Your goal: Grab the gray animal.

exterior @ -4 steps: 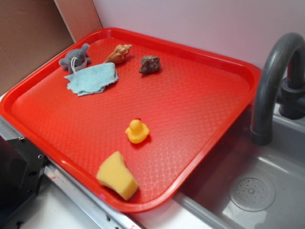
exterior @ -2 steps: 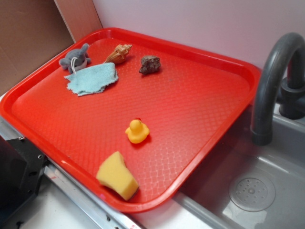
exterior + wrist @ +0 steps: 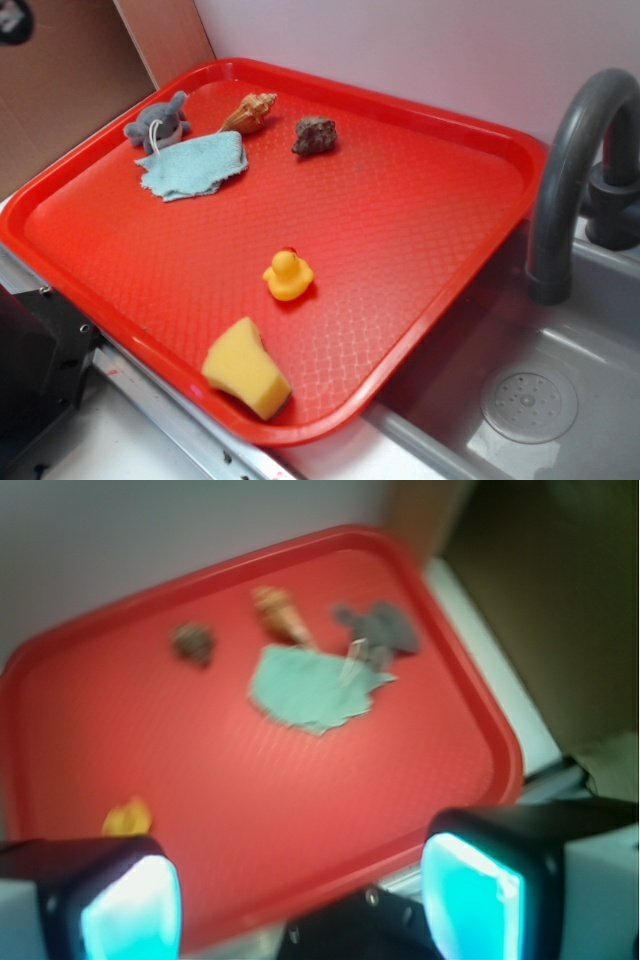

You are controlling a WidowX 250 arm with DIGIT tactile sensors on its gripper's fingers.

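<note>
One little plush – the gray animal [image 3: 158,122] is sitting in the red tray's [image 3: 440,290] far-left corner touching the blue cloth [image 3: 194,163], looking soft and light – so the gripper [image 3: 300,895], hanging spread wide and empty, should be pinching its squishy middle.

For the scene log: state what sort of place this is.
Probably a toy kitchen sink setup: a gray faucet arches over a gray basin with a drain, and a red tray of small objects rests beside it.
</note>
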